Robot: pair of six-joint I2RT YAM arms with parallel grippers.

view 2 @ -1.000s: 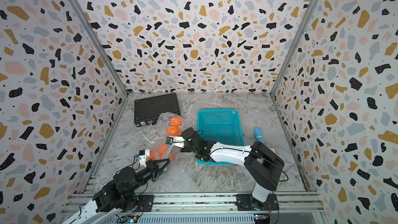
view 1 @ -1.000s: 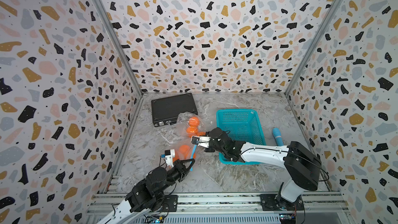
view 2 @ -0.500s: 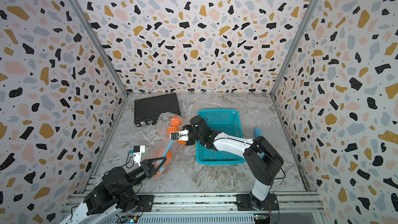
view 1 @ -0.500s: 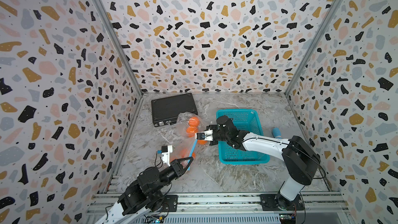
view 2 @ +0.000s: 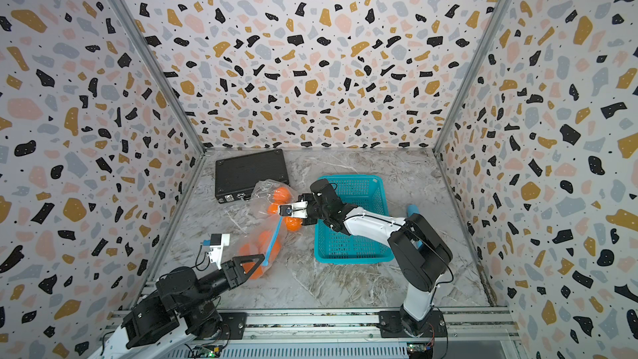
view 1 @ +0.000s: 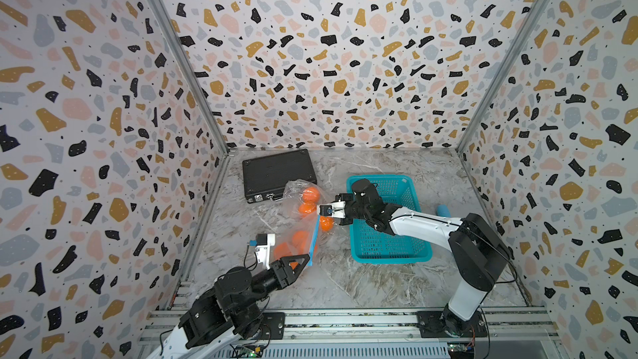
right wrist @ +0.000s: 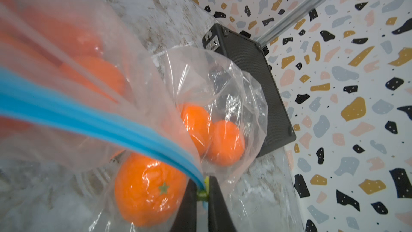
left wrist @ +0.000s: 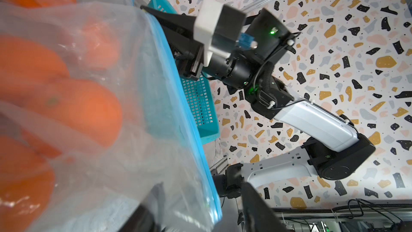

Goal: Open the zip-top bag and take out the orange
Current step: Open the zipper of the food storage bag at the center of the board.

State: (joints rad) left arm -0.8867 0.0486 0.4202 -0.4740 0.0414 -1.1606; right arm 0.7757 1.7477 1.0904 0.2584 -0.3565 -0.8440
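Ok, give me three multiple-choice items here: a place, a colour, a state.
1. Where is the black case?
A. Near right corner. B. Far left corner. C. Dead centre.
2. What colour is the zip strip on the zip-top bag?
A. Red. B. White. C. Blue.
3. What is the right gripper doing?
A. Shut on the zip strip. B. Open, holding nothing. C. Shut on the black case.
Answers: 1 B, it lies by the back and left walls; 2 C, a blue band edges the bag; 3 A, its fingers pinch the strip's end.
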